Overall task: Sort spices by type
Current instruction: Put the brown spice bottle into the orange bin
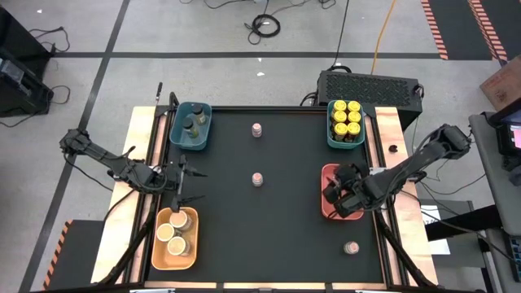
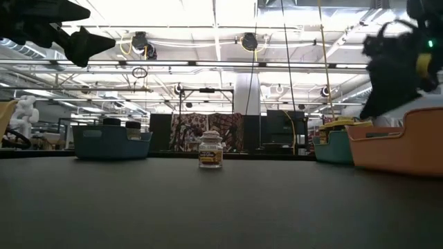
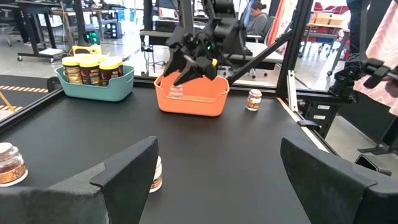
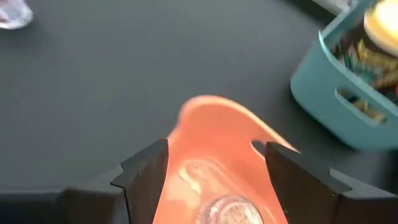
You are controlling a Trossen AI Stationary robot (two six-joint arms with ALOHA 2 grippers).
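Note:
Three small pinkish-lidded jars stand on the black table: one far [image 1: 257, 129], one in the middle [image 1: 258, 179] [image 2: 210, 151], one near right [image 1: 352, 247]. My right gripper [image 1: 338, 195] [image 4: 214, 165] hangs open over the salmon tray [image 1: 330, 172], slanting down. A small jar [image 4: 227, 210] lies in that tray below its fingers, apart from them. My left gripper [image 1: 189, 185] [image 3: 217, 171] waits open and level at the table's left side, pointing across at the middle jar [image 3: 155, 174].
A teal tray [image 1: 191, 138] with dark-lidded jars stands far left. A teal tray [image 1: 330, 130] with yellow-lidded jars stands far right, just beyond the salmon tray. An orange tray [image 1: 175, 260] with tan-lidded jars sits near left. The table's middle holds only the loose jars.

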